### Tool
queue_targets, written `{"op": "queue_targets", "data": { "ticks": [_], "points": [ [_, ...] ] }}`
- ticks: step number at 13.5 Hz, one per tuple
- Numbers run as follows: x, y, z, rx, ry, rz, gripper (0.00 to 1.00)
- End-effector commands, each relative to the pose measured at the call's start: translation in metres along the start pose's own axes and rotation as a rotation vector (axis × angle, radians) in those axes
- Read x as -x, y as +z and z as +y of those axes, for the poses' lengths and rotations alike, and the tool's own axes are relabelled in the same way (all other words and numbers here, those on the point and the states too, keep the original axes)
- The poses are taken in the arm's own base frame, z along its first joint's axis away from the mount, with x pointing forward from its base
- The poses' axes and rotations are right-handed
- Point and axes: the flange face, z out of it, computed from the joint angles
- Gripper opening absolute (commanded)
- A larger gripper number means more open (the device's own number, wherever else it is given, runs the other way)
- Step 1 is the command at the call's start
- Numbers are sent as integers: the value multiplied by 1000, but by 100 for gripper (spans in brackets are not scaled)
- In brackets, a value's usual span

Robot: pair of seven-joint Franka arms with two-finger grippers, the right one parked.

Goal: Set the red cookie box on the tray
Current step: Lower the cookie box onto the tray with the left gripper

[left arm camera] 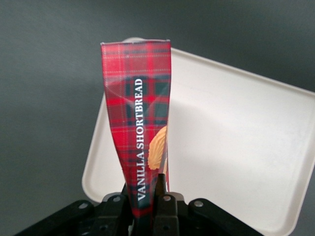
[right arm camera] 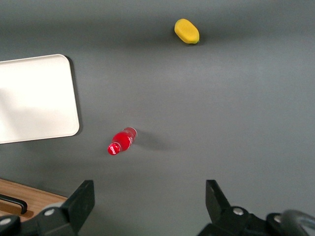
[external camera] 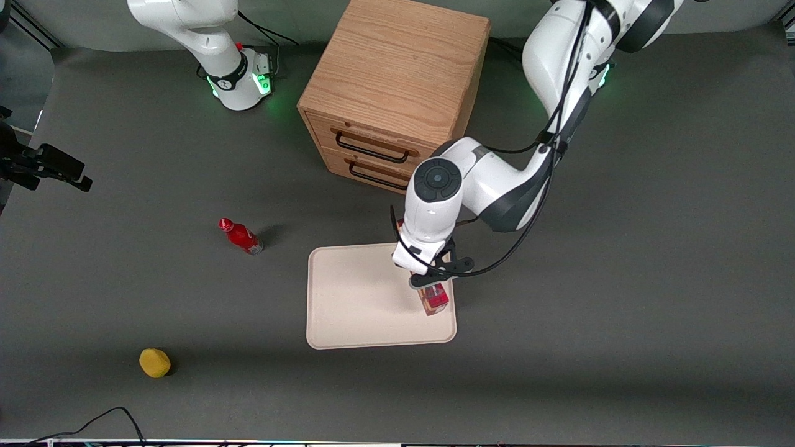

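The red cookie box [left arm camera: 140, 128] is a long narrow red tartan carton printed "VANILLA SHORTBREAD". My gripper [left arm camera: 146, 196] is shut around its middle, the box reaching out from the jaws over the tray. In the front view the gripper [external camera: 431, 287] hangs over the tray's edge nearest the working arm, with the lower end of the red cookie box [external camera: 435, 299] showing below it, above or on the tray surface; I cannot tell which. The cream-beige tray [external camera: 360, 298] lies flat on the grey table in front of the drawer cabinet; the same tray [left arm camera: 236, 142] fills the wrist view around the box.
A wooden two-drawer cabinet [external camera: 391, 93] stands farther from the front camera than the tray. A small red bottle [external camera: 241, 236] stands toward the parked arm's end. A yellow rounded object [external camera: 154, 362] lies nearer the front camera, same end.
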Motion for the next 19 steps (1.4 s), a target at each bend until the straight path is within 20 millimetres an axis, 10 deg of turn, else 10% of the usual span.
{"op": "queue_targets", "data": {
  "ticks": [1,19],
  "points": [
    [6,19,6,8,12,49,0],
    [9,90,-5,-31,91,116,0]
  ]
}}
